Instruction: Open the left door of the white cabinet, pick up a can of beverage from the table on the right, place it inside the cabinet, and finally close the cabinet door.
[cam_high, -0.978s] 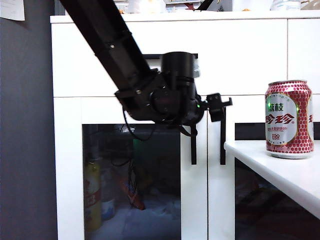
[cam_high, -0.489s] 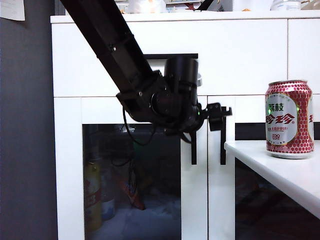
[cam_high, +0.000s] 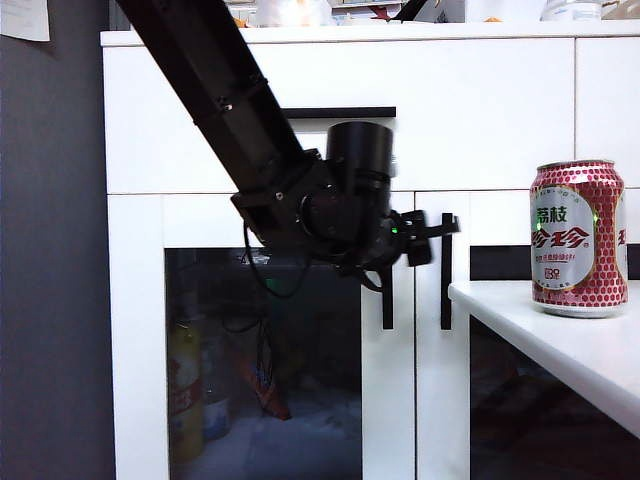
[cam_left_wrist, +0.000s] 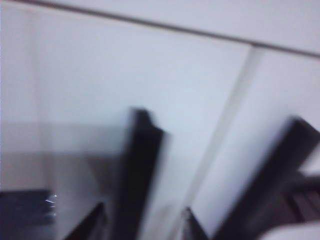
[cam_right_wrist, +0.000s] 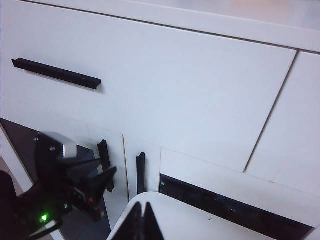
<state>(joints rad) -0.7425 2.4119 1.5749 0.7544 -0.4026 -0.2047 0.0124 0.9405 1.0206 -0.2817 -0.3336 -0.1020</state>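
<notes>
Grippers (cam_high: 425, 238) (cam_right_wrist: 141, 220): two; can (cam_high: 578, 238): one

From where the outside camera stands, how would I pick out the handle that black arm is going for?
Start at the big white cabinet and drop below its drawer fronts to the dark-glass doors. Two vertical black bars hang close together by the seam between them; the left door's handle is the left bar, just below the left gripper. Its twin belongs to the right door, and the drawer handle lies horizontal.
</notes>
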